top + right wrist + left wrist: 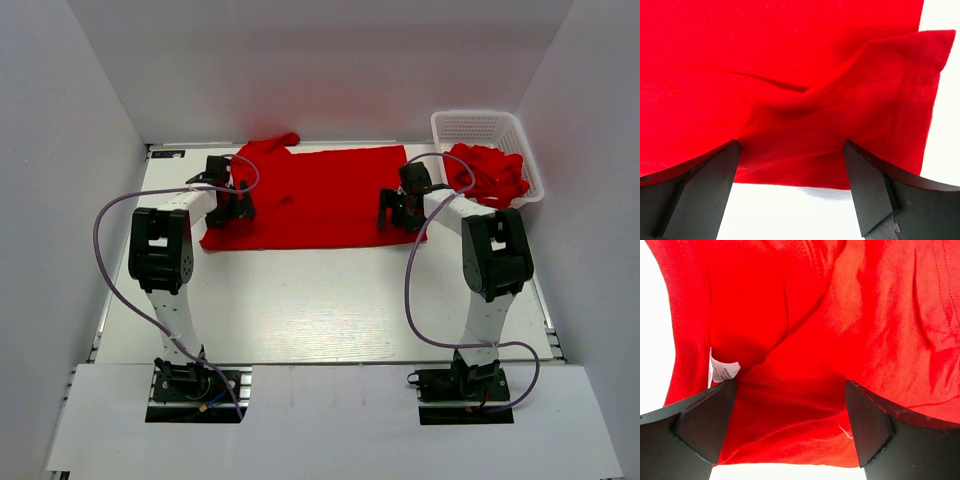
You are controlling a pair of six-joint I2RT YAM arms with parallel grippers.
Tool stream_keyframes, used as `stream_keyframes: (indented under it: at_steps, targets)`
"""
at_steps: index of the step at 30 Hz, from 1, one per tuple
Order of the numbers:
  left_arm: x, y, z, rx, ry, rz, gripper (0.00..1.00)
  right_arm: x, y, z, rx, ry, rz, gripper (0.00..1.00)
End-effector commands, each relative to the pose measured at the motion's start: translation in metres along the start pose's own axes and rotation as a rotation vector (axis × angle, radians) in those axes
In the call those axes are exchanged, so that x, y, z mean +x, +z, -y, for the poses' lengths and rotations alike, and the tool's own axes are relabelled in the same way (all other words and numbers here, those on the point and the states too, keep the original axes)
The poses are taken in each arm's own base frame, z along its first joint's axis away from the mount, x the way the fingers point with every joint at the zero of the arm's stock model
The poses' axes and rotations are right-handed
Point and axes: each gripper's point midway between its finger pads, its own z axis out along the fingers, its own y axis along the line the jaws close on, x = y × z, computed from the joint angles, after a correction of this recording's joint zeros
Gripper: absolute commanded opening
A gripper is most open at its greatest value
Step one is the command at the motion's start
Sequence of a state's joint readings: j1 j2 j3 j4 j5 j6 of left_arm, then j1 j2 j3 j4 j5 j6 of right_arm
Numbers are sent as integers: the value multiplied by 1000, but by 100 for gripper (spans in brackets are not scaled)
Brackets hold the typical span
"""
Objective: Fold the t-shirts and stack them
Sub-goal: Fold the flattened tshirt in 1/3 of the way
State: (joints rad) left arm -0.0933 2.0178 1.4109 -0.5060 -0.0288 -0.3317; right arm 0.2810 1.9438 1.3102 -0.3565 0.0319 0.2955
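One red t-shirt (315,195) lies spread across the far half of the table, a sleeve bunched at its far left corner. My left gripper (232,210) hovers open over its near left edge. The left wrist view shows the gripper (790,425) with wide jaws straddling wrinkled red cloth (815,340) beside a white neck label (722,371). My right gripper (398,212) stands open over the near right edge. In the right wrist view the gripper (792,180) brackets the hem, with a raised fold (900,100) at the shirt's corner. More red t-shirts (488,172) are heaped in the basket.
A white mesh basket (487,122) stands at the far right corner against the wall. White walls close in the left, far and right sides. Bare white table (320,300) lies between the shirt and the arm bases. Purple cables loop from both arms.
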Motion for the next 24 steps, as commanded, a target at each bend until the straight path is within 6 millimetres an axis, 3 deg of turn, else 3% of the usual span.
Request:
stream_keyframes:
  at_steps: [1, 3, 7, 8, 9, 11, 12, 18, 20, 23, 24]
  targets:
    - [30, 5, -18, -47, -33, -87, 100, 8, 5, 8, 22, 11, -15, 90]
    - [34, -2, -23, -67, -41, -88, 100, 11, 2, 8, 23, 27, -19, 90]
    - [72, -25, -33, -77, -79, -134, 100, 47, -4, 16, 33, 69, -61, 90]
    - [80, -29, -34, -81, -99, -141, 100, 43, -11, 13, 23, 75, -29, 90]
    - [105, -33, -39, -93, -132, -191, 100, 60, -10, 17, 30, 96, -58, 90]
    - [121, -51, -44, -105, -166, -208, 100, 71, -21, 20, 29, 106, -49, 90]
    - [142, -55, -52, -140, -191, -241, 100, 86, -22, 22, 37, 115, -74, 90]
    - [197, -104, -72, -240, -257, -308, 100, 141, -47, 29, 20, 130, -124, 90]
    - [196, -116, -72, -227, -269, -280, 100, 143, -60, 21, -31, 100, -102, 90]
    - [167, -136, -61, -148, -260, -153, 100, 131, -76, 7, -100, 31, -52, 90]
    - [147, -143, -53, -99, -248, -87, 100, 122, -81, 1, -125, 13, -34, 90]
